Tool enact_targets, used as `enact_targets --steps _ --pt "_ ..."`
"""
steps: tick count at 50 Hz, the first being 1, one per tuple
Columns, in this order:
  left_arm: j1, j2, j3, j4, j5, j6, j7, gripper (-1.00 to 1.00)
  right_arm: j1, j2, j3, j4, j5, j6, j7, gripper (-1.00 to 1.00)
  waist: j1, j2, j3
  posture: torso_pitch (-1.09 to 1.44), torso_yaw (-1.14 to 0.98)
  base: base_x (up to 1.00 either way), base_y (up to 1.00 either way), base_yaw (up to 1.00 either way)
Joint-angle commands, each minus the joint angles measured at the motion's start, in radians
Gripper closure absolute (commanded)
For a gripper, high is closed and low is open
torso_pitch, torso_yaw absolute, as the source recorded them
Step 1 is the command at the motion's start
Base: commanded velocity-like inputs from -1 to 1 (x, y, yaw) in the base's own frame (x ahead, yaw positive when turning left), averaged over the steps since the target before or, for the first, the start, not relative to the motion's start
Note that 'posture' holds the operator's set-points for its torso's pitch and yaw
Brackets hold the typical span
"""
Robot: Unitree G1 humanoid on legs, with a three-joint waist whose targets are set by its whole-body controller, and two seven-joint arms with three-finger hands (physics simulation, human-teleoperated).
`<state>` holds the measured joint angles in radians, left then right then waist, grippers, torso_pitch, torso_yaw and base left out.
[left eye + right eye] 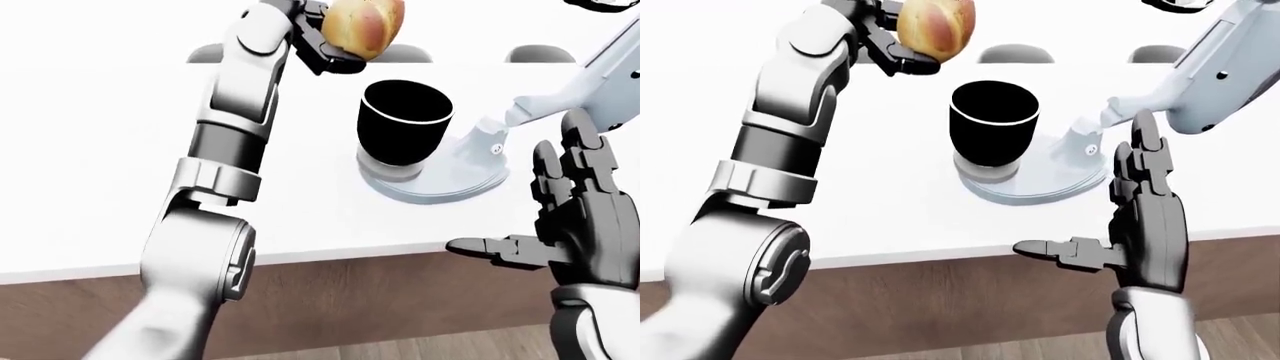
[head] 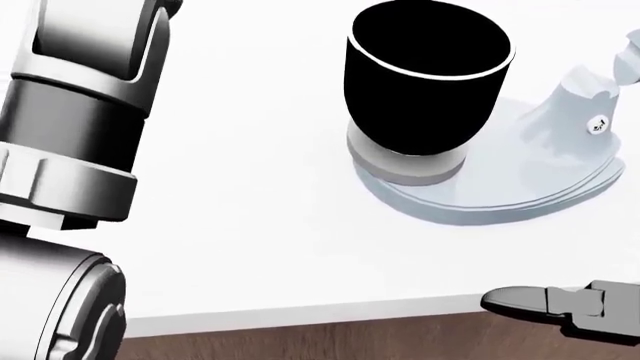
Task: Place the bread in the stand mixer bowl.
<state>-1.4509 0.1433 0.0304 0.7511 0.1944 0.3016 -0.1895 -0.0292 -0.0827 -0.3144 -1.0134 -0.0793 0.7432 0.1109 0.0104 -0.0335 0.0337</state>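
Observation:
My left hand is shut on a golden-brown bread roll and holds it high, up and to the left of the bowl's opening. The black stand mixer bowl stands upright on the mixer's pale blue base, with the tilted mixer head above right. The bowl also shows in the head view. My right hand is open and empty at the lower right, fingers spread, beside the table's near edge.
The white table spans the views, with a brown wood front panel below its edge. Grey chair backs show beyond the table's top edge. My left arm rises across the left of the views.

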Motion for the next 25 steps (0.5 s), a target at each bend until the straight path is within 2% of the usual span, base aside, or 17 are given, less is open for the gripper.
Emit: enact_targets --steps 1,12,16,25 --pt "-0.043 0.005 0.008 -0.038 -0.003 -0.026 0.009 1.0 -0.013 -0.007 -0.005 -0.031 -0.001 -0.028 -0.004 -1.0 0.0 -0.003 -0.024 0.0 0.0 0.0 0.0 0.0" --pt "-0.07 -0.047 -0.004 -0.004 -0.004 -0.033 0.031 1.0 -0.008 -0.01 -0.021 -0.034 0.011 -0.034 -0.002 -1.0 0.001 -0.008 -0.025 0.0 0.0 0.0 0.0 0.0" --pt "-0.035 -0.066 -0.014 -0.026 0.003 -0.041 0.038 1.0 -0.009 -0.015 -0.024 -0.034 0.017 -0.032 -0.005 -1.0 0.001 -0.009 -0.024 0.0 0.0 0.0 0.0 0.0" --pt "-0.046 -0.085 -0.018 -0.03 0.006 -0.028 0.037 1.0 -0.007 -0.019 -0.029 -0.034 0.028 -0.034 -0.012 -1.0 0.001 -0.011 -0.024 0.0 0.0 0.0 0.0 0.0"
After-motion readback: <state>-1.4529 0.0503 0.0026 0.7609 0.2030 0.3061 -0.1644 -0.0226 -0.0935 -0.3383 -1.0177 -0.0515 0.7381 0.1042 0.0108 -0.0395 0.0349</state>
